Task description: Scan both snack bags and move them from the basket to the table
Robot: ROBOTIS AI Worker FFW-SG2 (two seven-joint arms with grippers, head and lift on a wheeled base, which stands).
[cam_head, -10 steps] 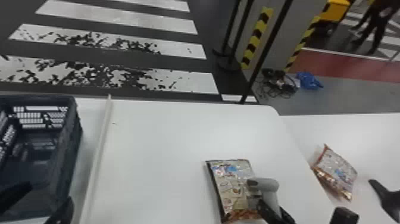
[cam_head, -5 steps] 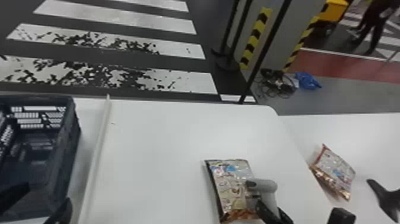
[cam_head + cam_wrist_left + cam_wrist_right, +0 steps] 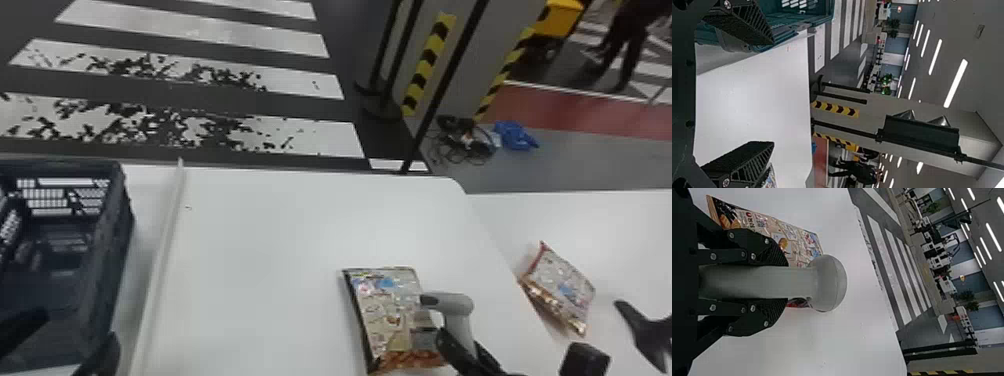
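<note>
Right claw clasped round a grey scanner, beside a snack bag at lower centre of the head view, another bag at lower right — apparently scanning, next moving the scanner away from the nearer bag.

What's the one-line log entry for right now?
right gripper: shut on scanner, by one snack bag | left gripper: open, near basket | other snack bag: farther right, on white surface
</note>
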